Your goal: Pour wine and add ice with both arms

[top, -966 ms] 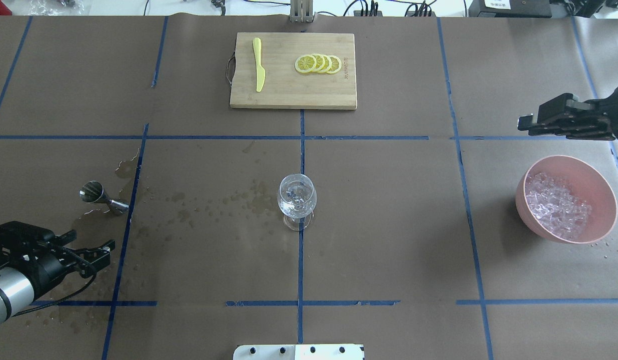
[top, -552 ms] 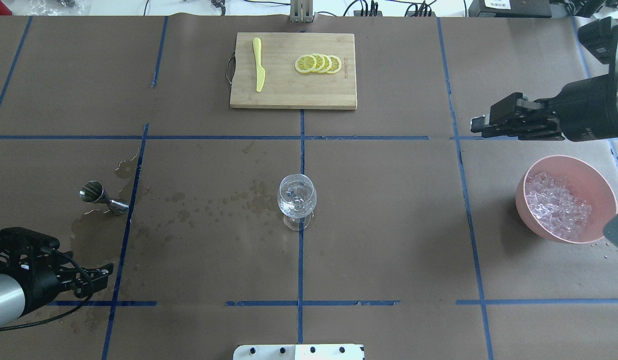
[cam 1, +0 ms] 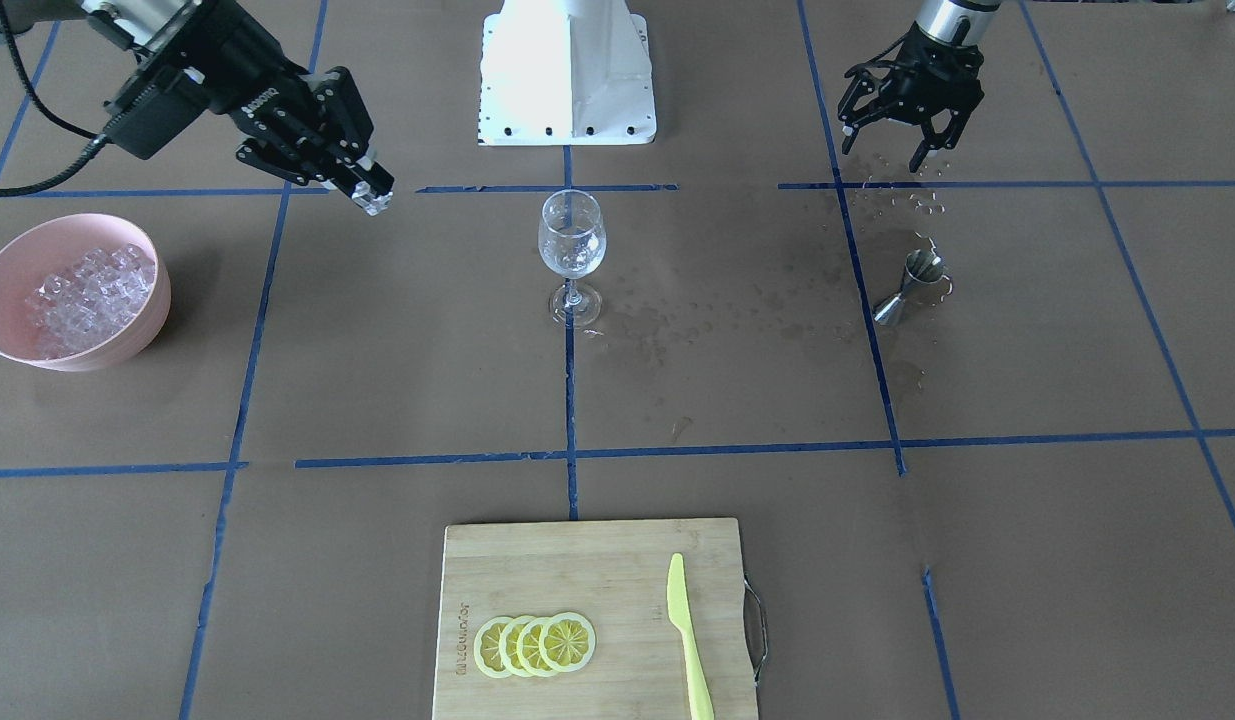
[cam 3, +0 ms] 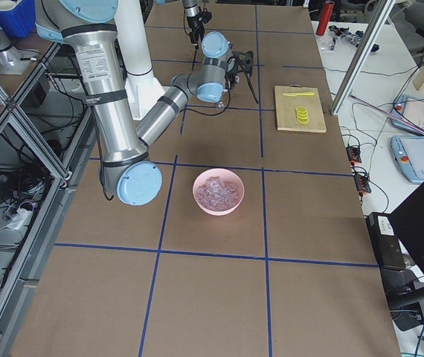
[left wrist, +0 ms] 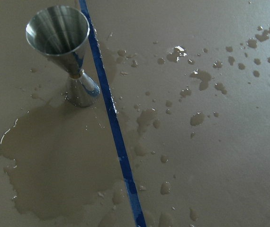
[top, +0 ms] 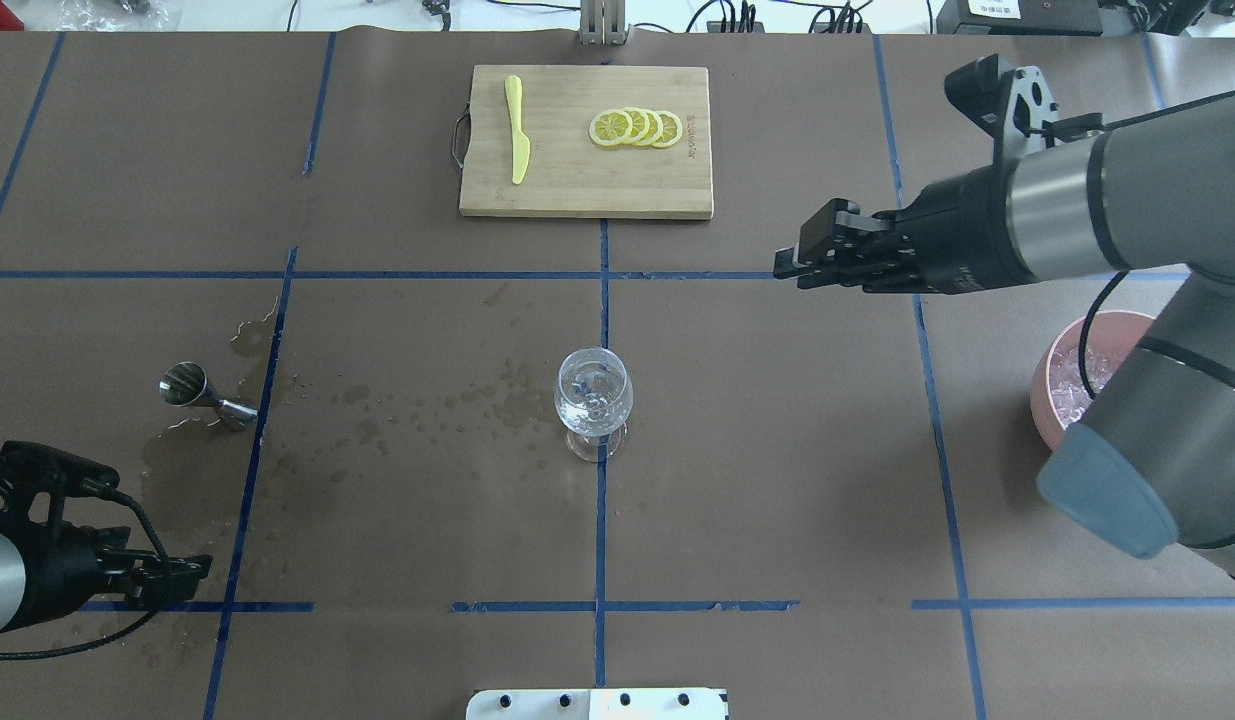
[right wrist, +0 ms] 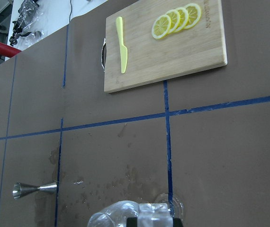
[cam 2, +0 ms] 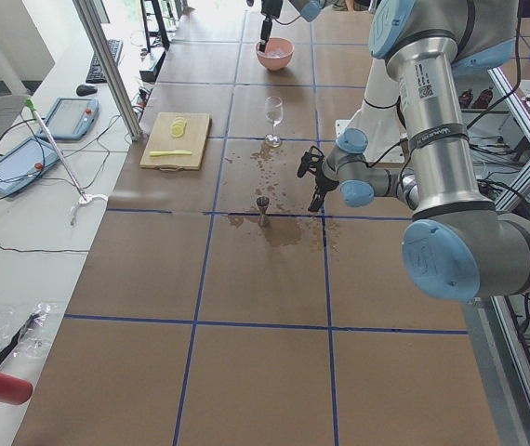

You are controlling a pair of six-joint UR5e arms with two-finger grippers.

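Overhead exterior view: a brown table (top: 777, 480) crossed by blue tape lines, with a wine glass (top: 594, 395) upright at its middle.
Right gripper (top: 789, 268): held in the air right of the glass and farther from the robot, between the glass and the pink bowl (top: 1049, 405). Its fingers are closed on a single clear ice cube (cam 1: 376, 201). The right wrist view shows that cube pinched between the black pads, with the glass rim below it.
Left gripper (cam 1: 885, 150): low over the near left part of the table, fingers spread apart and holding nothing.
Ice (cam 1: 82, 290): a heap of clear cubes fills the pink bowl at the right side of the table. A few cubes also sit inside the wine glass.
Wine (cam 1: 571, 256): a small amount of clear liquid lies in the bottom of the glass, around the cubes.
Jigger (left wrist: 61, 42): a small steel measuring cup, upright at the left, touching a blue tape line, well apart from the glass.
Spill (left wrist: 54, 161): a wet patch spreads beside the jigger's foot, and drops trail from it toward the glass.
Cutting board (cam 1: 577, 560): a wooden board at the far middle of the table. It carries four overlapping lemon slices (cam 1: 535, 645) and a yellow-green knife (cam 1: 687, 630) lying apart from them.
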